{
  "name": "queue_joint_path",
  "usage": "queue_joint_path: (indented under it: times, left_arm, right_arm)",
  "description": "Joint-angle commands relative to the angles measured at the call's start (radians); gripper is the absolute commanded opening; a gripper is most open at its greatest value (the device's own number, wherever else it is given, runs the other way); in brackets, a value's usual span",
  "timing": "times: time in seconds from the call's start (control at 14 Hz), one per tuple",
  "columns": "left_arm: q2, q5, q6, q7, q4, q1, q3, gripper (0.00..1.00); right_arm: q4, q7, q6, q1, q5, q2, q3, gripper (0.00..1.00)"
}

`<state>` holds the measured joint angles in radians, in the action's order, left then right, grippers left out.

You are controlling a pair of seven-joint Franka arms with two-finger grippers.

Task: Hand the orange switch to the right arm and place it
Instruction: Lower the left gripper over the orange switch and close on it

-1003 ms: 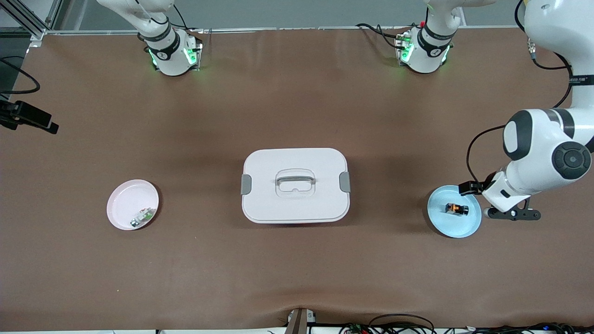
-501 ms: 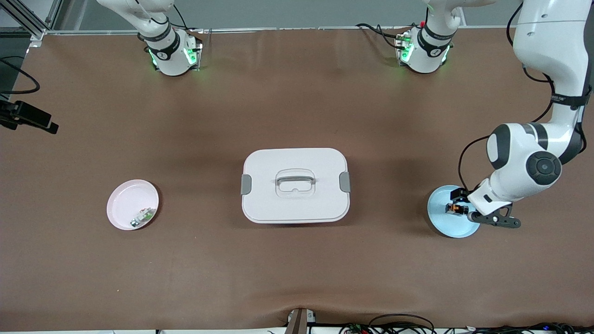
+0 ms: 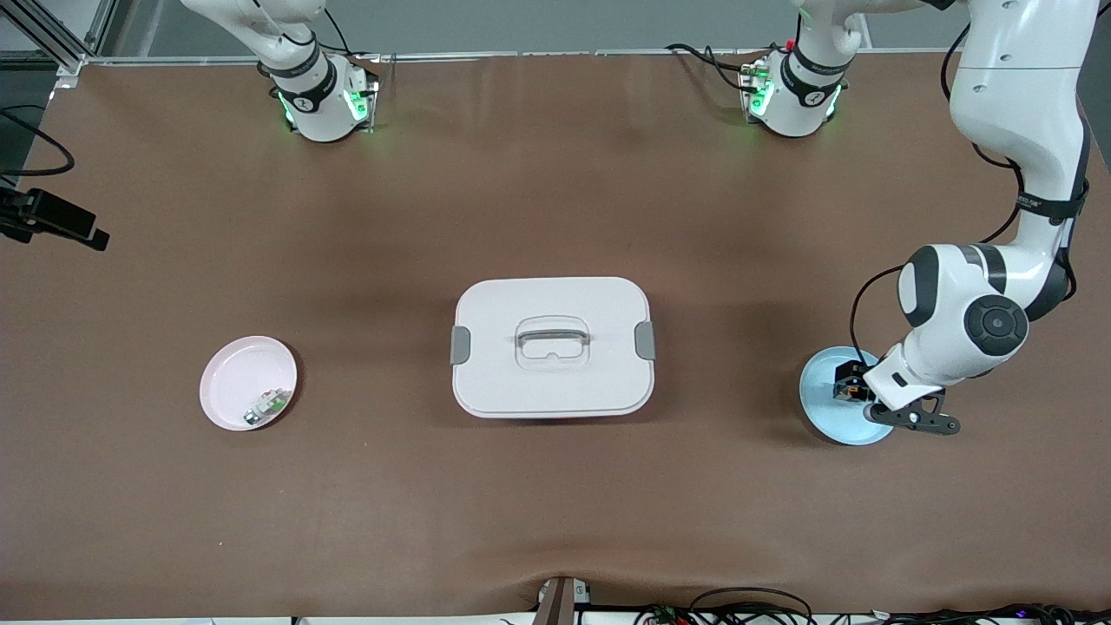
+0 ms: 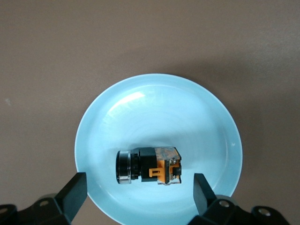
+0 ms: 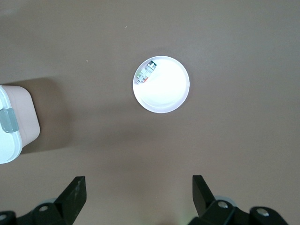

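Your left gripper (image 4: 136,194) hangs wide open over the switch (image 4: 149,166).
The little blocky black-and-orange part lies on a smooth round blue plate (image 4: 197,122); your right gripper (image 5: 136,194) waits, open.

Setting: robotics lab | evidence: two fixed arm bases (image 3: 325,100) with green status lights, brown mat-covered counter (image 3: 555,503), aluminium framing (image 3: 52,35) at corner, loose cables (image 3: 746,608) along counter edge

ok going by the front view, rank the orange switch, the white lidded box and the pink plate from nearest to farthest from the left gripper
The left gripper, open, is over the blue plate.
1. Orange switch, lying on that blue plate under the gripper.
2. White lidded box, at the table's middle.
3. Pink plate, toward the right arm's end.
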<state>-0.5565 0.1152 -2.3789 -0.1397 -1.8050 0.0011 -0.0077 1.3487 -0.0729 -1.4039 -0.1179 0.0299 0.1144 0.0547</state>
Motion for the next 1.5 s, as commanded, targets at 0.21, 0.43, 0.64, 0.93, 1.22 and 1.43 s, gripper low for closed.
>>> queue_joint_path:
  times: [0.21, 0.43, 0.64, 0.93, 1.22, 1.43]
  left_arm:
    - [-0.059, 0.004, -0.037, 0.003, 0.027, 0.011, -0.006, 1.0]
    - [-0.072, -0.009, -0.06, 0.003, 0.027, 0.011, -0.006, 1.0]
    - [-0.1, -0.025, -0.062, 0.009, 0.052, 0.013, -0.008, 1.0]
    - [-0.108, -0.051, -0.071, 0.011, 0.05, 0.011, -0.008, 1.0]
    - [-0.109, -0.049, -0.078, 0.011, 0.041, 0.011, -0.006, 1.0]
    - [-0.111, -0.049, -0.08, 0.012, 0.036, 0.011, -0.006, 1.0]
  right_arm:
    - [0.018, -0.01, 0.002, -0.006, 0.01, -0.021, 0.004, 1.0]
    - [0.018, -0.01, 0.002, -0.008, 0.01, -0.021, 0.004, 1.0]
    - [0.018, -0.01, 0.002, -0.006, 0.01, -0.021, 0.004, 1.0]
    - [0.018, -0.01, 0.002, -0.008, 0.01, -0.021, 0.004, 1.0]
    - [0.02, -0.01, 0.002, -0.008, 0.01, -0.021, 0.004, 1.0]
    - [0.018, -0.01, 0.002, -0.006, 0.01, -0.021, 0.004, 1.0]
